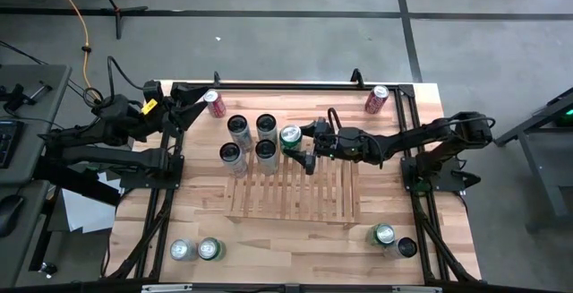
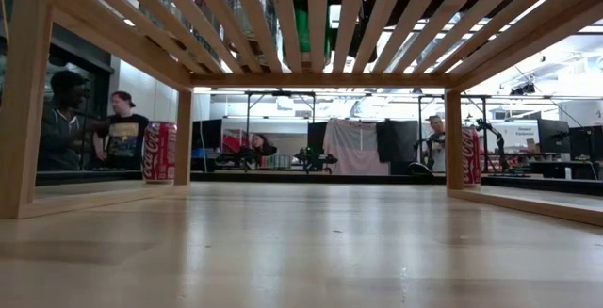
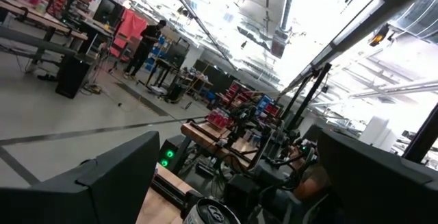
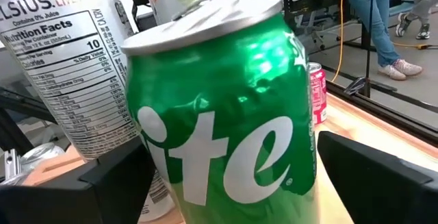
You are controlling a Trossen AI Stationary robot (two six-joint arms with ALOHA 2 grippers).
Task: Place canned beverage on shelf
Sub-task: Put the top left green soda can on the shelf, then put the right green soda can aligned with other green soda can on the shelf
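The right gripper (image 1: 302, 150) reaches over the far edge of the shelf (image 1: 291, 190), its fingers (image 4: 380, 176) spread wide on either side of the green can (image 4: 226, 107), which stands upright between them on the slats. The left gripper (image 1: 192, 105) waits at the table's far left corner, fingers (image 3: 102, 183) wide apart and holding nothing.

Big open workshop kind of place. Around the light-wood desk (image 1: 269, 239) the floor (image 1: 269, 38) is grey concrete with dark lines across it, and a yellow cable (image 1: 86, 33) snakes over it. Looking level across the room, there are workbenches, monitors (image 2: 556, 138) and a pinkish cloth (image 2: 350, 148) hung at the back, with a few people (image 2: 121, 131) standing around. Overhead the ceiling (image 3: 274, 11) is bright, with exposed ducts and beams.
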